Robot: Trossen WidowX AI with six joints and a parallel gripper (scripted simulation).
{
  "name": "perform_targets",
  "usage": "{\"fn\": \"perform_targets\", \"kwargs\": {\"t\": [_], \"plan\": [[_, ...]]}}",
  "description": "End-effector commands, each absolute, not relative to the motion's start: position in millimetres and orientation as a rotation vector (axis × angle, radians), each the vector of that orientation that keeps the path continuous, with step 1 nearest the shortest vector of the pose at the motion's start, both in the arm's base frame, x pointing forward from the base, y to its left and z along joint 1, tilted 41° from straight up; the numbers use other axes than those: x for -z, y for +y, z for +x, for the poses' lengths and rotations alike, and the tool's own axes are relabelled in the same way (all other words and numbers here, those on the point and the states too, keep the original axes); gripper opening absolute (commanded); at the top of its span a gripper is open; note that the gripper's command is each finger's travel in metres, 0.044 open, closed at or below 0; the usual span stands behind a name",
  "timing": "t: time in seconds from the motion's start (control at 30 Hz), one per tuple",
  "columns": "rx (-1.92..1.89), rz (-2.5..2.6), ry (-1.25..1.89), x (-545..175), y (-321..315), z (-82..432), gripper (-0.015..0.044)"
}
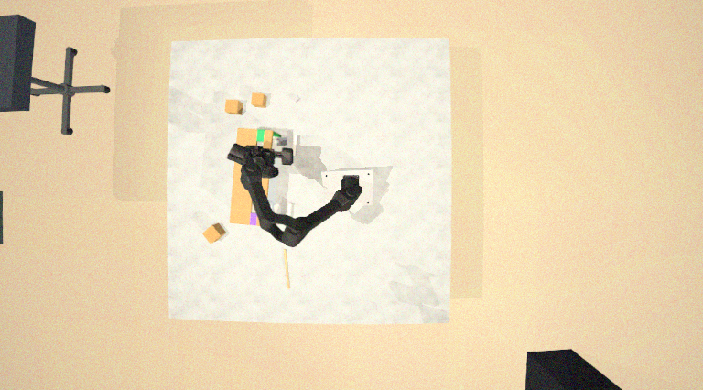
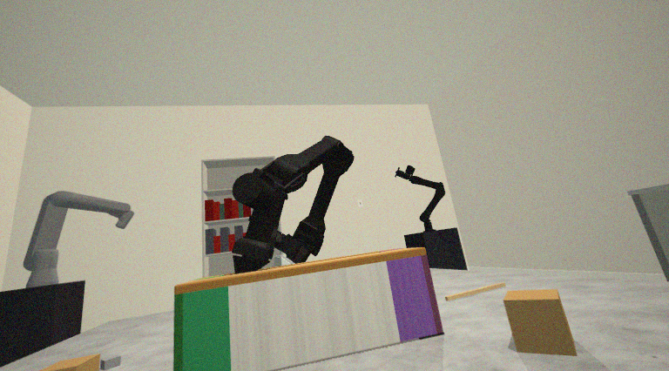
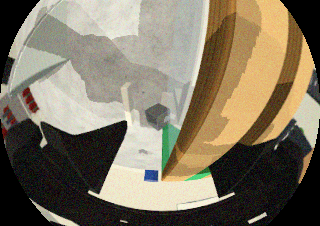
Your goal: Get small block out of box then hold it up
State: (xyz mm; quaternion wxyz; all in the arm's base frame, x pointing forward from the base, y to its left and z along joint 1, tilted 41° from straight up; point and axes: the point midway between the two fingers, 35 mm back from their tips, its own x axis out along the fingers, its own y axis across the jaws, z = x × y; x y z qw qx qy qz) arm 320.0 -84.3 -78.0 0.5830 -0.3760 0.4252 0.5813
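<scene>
The box (image 1: 241,207) (image 2: 310,315) has an orange top, a green end (image 2: 205,330) and a purple end (image 2: 411,298). A small dark grey block (image 3: 157,116) (image 1: 281,141) is by the clear front at the green end. It appears to rest at table level, partly seen through the clear panel; whether it is fully outside is unclear. My gripper (image 3: 163,128) is open and empty, low over the green half of the box. One finger shows on the front side; the other fingertip is hidden by the orange top.
Orange blocks (image 1: 233,106) (image 1: 259,100) stand beyond the green end. Another orange block (image 1: 213,232) (image 2: 540,322) stands near the purple end. A thin wooden stick (image 1: 286,269) (image 2: 476,291) lies farther off. A pale upright piece (image 3: 128,103) stands in front of the box near the grey block.
</scene>
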Motion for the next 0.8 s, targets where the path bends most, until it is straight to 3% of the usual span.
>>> {"fn": "perform_targets", "kwargs": {"t": [0.0,0.27,0.47,0.6,0.77], "plan": [[-1.361,-0.886,0.993,83,-90,320,0.04],[-1.356,-0.879,0.996,32,-127,321,0.04],[-1.338,-0.88,0.993,35,-126,323,0.04],[-1.17,-0.672,1.114,36,-130,322,0.0295],[-0.822,-0.237,1.302,38,-138,317,0.0285]]}}
